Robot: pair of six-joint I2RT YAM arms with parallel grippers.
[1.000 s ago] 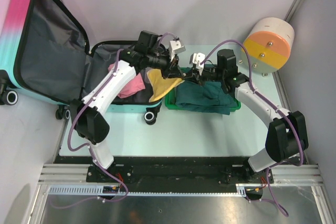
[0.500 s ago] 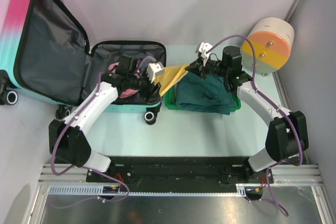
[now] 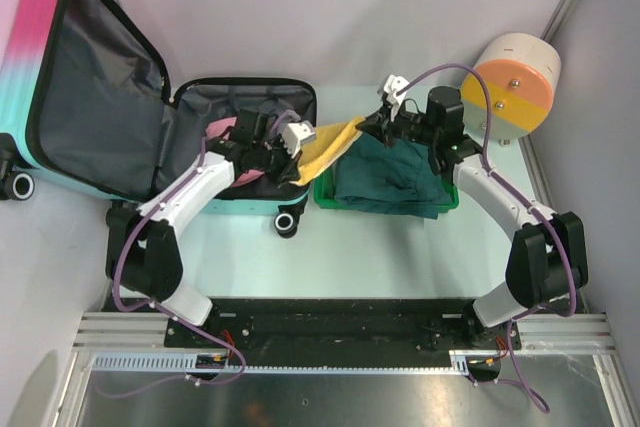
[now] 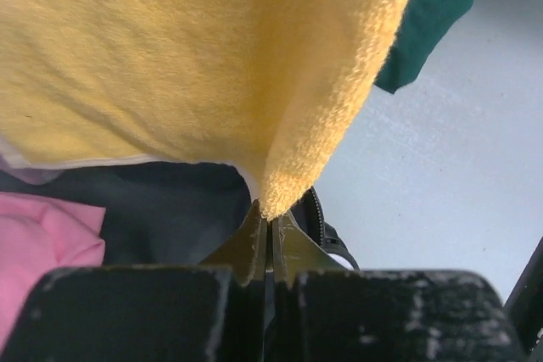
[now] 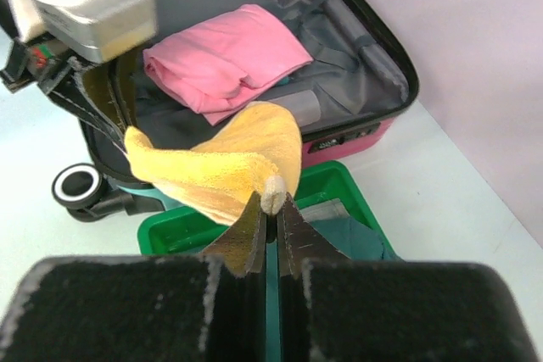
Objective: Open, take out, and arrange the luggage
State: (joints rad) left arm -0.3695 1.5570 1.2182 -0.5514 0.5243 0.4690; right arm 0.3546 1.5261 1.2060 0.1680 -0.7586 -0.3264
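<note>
Two sets of fingers share one cloth: the left fingers [image 4: 248, 247] are pinched shut on one corner of a yellow towel [image 3: 325, 140], and the right fingers [image 5: 246, 239] are shut on its opposite tip, so the towel hangs stretched between the arms in the centre of the overhead view. The luggage [image 3: 95, 87] sits in the upper left of that frame, already unzipped. Its lid is swung back toward the left wall and its lower half lies flat on the surface [image 3: 380, 257], with a pink cloth [image 5: 225, 65] in the grey lining.

Opening looks done, so the step in hand is the taking out and arranging. The towel is raised above the case's right edge and reaches toward a green tray [image 3: 325, 199] just to the right, where a dark teal garment [image 3: 385, 177] lies. The next move likely calls for both arms to carry the towel over the tray together, taut enough not to snag on the case rim, then lower it and let go. The pink cloth would remain to fetch.

The surface is pale, smooth and matte, edged at the bottom of the frame by a black rail carrying the arm bases. Plain light walls close in the back and sides, with slanted metal posts in the upper corners. A white-and-orange cylinder [image 3: 512, 77] stands at the upper right.
</note>
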